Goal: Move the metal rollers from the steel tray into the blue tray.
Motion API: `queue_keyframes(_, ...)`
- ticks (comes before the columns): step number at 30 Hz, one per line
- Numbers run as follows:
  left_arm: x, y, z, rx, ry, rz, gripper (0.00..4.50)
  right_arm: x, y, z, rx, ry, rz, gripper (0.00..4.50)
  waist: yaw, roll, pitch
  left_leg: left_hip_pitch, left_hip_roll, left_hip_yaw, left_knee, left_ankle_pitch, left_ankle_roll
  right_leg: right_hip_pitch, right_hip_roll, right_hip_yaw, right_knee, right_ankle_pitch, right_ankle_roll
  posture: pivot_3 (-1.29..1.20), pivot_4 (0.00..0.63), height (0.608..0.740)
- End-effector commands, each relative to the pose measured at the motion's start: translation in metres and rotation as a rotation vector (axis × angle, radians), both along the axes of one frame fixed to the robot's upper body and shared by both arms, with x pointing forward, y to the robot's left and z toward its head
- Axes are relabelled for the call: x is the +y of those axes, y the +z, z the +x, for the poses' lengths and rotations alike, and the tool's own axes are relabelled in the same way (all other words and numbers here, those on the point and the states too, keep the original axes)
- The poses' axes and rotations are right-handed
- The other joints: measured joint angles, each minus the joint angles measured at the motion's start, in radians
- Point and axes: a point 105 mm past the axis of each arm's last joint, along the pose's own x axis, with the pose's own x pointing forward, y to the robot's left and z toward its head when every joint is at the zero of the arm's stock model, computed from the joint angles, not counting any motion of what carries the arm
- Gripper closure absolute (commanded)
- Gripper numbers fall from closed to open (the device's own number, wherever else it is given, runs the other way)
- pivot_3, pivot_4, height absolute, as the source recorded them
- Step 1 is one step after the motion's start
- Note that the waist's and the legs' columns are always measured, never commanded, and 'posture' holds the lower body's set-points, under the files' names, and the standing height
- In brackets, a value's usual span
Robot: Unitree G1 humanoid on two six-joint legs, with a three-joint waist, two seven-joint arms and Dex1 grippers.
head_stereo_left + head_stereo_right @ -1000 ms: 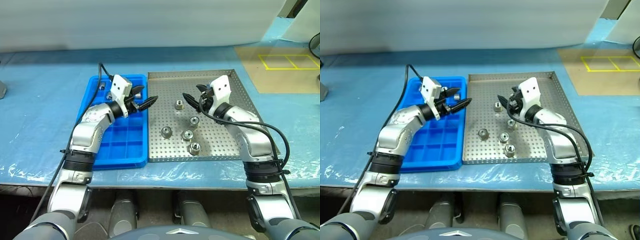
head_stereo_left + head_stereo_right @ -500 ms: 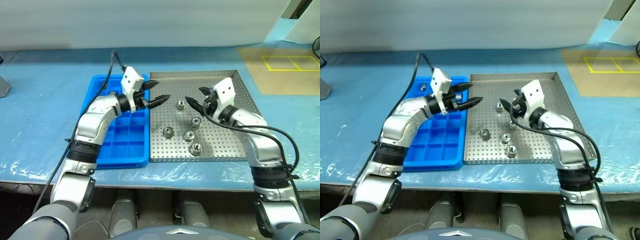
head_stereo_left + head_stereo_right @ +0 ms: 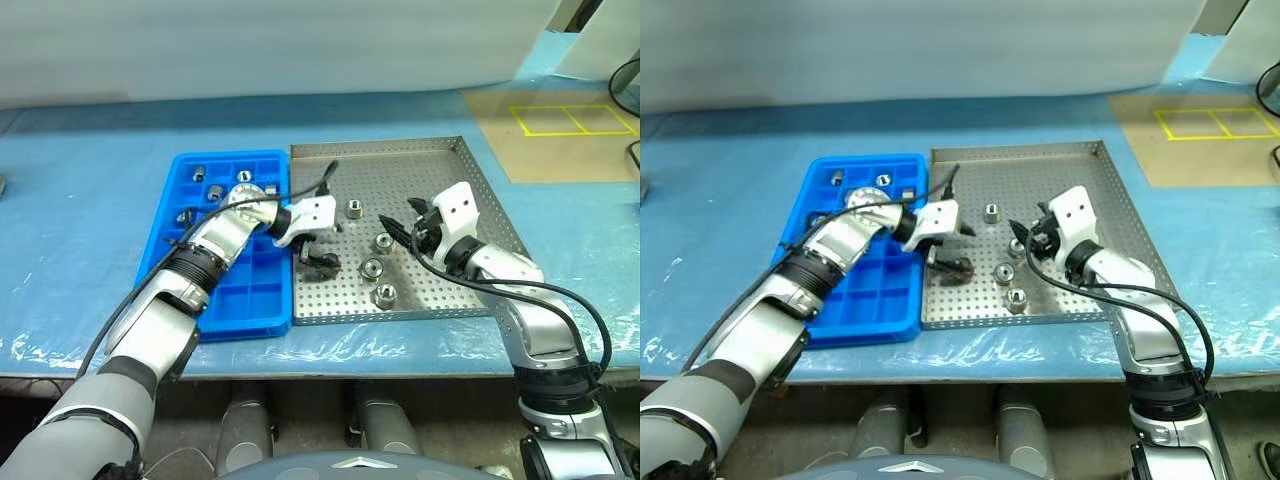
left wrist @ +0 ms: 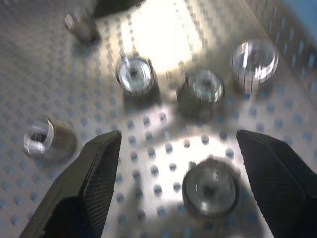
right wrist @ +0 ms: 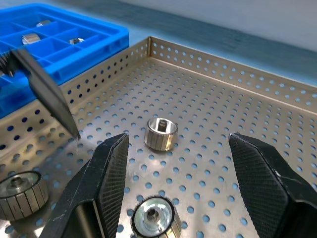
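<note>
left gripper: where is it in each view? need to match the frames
Left eye: left gripper over the steel tray's near-left part, beside the blue tray.
Right eye: left gripper, same spot.
Left wrist: its open fingers either side of a roller.
Right wrist: one black finger before the blue tray.
Shared landmark: the steel tray's perforated floor.

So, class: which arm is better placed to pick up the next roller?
Left. The left gripper hangs open directly over a roller, which sits between its fingers; the right gripper is open too, beside the others.
</note>
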Motion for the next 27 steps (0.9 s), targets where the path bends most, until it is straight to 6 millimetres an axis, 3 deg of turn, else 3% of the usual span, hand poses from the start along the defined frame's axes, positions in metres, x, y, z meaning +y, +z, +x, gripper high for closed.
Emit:
queue_keyframes(1, -0.001, -0.01, 0.0, -0.01, -0.051, 0.085, 0.56, -0.005, 0.016, -0.005, -0.066, -0.033, -0.002, 1.18, -0.002, 0.0, 0.0, 0.0, 0.0, 0.0, 0.0, 0.0, 0.0, 0.0, 0.0, 0.0, 0.0, 0.0, 0.0, -0.4, 0.15, 0.74)
queue_keyframes(6, -0.006, -0.013, -0.003, 0.021, -0.095, 0.095, 0.56, -0.01, 0.014, -0.006, -0.07, -0.068, -0.019, 1.18, -0.008, 0.0, 0.0, 0.001, 0.0, 0.0, 0.0, 0.0, 0.0, 0.001, 0.0, 0.0, 0.0, 0.0, 0.0, -0.43, 0.15, 0.74)
queue_keyframes(17, 0.005, -0.034, 0.001, 0.047, -0.063, 0.192, 0.56, -0.012, 0.011, -0.004, -0.073, -0.094, -0.044, 1.18, -0.019, 0.001, -0.001, 0.004, 0.0, 0.0, 0.001, 0.0, 0.0, 0.003, 0.0, 0.0, 0.001, 0.0, 0.0, -0.43, 0.15, 0.74)
queue_keyframes(20, -0.001, -0.029, 0.004, 0.03, -0.054, 0.165, 1.12, -0.012, 0.012, -0.003, -0.078, -0.093, -0.044, 1.13, -0.02, 0.001, -0.001, 0.005, 0.0, 0.0, 0.002, 0.0, 0.0, 0.005, 0.0, 0.0, 0.001, -0.002, 0.004, -0.43, 0.15, 0.74)
queue_keyframes(23, -0.003, -0.026, 0.006, 0.002, -0.051, 0.156, 2.07, -0.012, 0.012, -0.002, -0.081, -0.094, -0.043, 1.13, -0.022, 0.001, -0.001, 0.006, -0.001, -0.001, 0.003, 0.0, 0.0, 0.006, -0.001, 0.0, 0.001, -0.003, 0.005, -0.43, 0.15, 0.74)
queue_keyframes(27, -0.002, -0.025, -0.001, 0.022, -0.102, 0.143, 2.56, -0.011, 0.011, 0.0, -0.082, -0.099, -0.046, 1.13, -0.023, 0.001, -0.001, 0.005, -0.001, -0.001, 0.003, 0.0, 0.001, 0.006, -0.001, 0.0, 0.001, -0.003, 0.006, -0.42, 0.15, 0.74)
